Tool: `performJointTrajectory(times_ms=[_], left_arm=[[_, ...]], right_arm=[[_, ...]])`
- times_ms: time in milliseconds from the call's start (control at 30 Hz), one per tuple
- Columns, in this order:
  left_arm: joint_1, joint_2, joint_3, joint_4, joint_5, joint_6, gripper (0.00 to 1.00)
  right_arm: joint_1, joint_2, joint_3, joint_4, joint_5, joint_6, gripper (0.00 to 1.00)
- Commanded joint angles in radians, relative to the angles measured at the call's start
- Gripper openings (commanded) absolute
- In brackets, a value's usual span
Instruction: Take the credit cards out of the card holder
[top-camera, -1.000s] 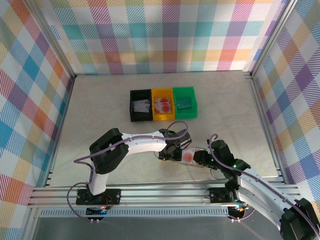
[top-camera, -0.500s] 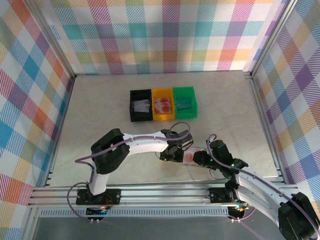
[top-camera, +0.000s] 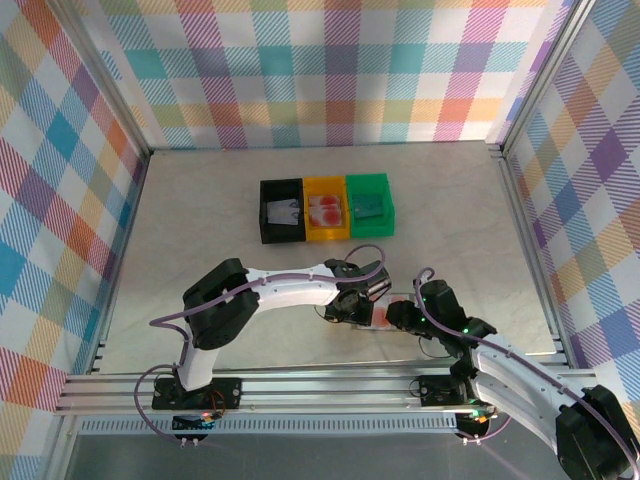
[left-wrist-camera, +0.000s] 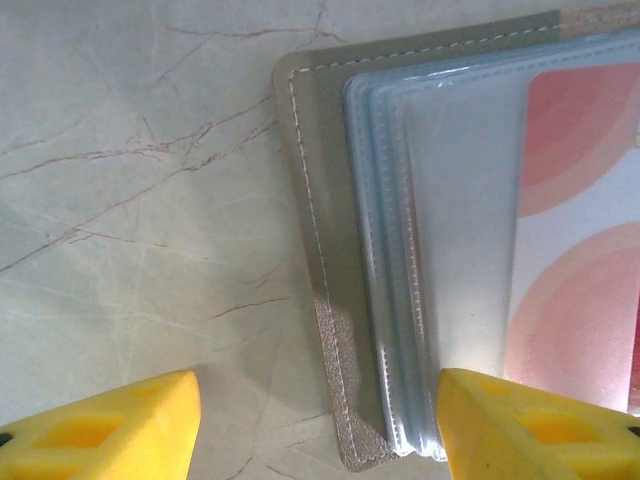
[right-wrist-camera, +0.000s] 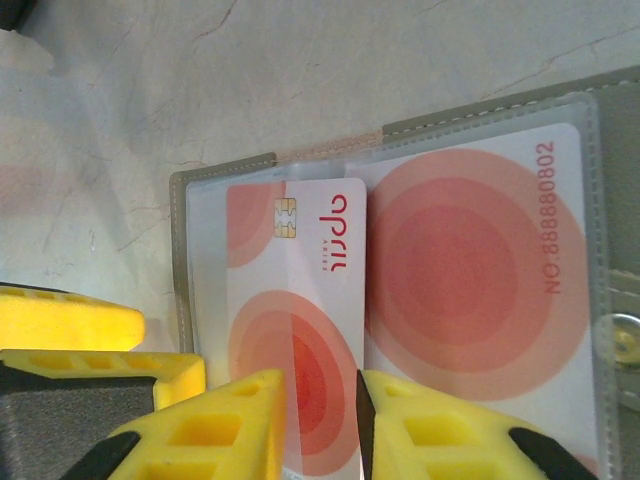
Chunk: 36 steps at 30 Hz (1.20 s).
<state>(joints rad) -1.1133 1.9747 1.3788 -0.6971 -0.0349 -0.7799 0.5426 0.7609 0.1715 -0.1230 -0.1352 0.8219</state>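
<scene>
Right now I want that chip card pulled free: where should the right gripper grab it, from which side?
Probably the chipless end of the chip card, coming from the right gripper side: thin and flat on the card holder, it offers only that end, lying between the fingers.

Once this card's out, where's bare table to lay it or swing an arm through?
Bare table: the wide patch from the left wall to the black bin; from the green bin to the right wall; the strip behind the yellow bin. Crowded: front centre, where left gripper and right gripper meet at the card holder.
</scene>
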Motion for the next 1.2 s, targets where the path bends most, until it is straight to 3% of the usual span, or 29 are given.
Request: performJointTrajectory(times_ms=[0,200,400,667,1167], left_arm=[[-0.011,0.025,0.013,-0.001,0.016,0.013,0.64],[-0.008,0.028,-0.004,0.016,0.021,0.010,0.64],[-0.011,0.062,-0.009,0.048,0.052,-0.004,0.64],[-0.014,0.088,-0.054,0.084,0.068,-0.020,0.64],[-0.029,0.169,-0.073,0.143,0.110,-0.038,0.64]], right_arm=[[-0.013,-0.033,0.003,-0.054,0.007,-0.014,0.27],[-0.018,-0.108,-0.014,-0.090,0.033,0.004,0.28],[-0.018,-0.039,-0.018,-0.022,-0.004,0.005,0.27],[-0.021,-0.003,-0.019,-0.021,0.042,0.014,0.27],[-0.021,0.036,-0.045,0.118,-0.051,-0.007,0.27]])
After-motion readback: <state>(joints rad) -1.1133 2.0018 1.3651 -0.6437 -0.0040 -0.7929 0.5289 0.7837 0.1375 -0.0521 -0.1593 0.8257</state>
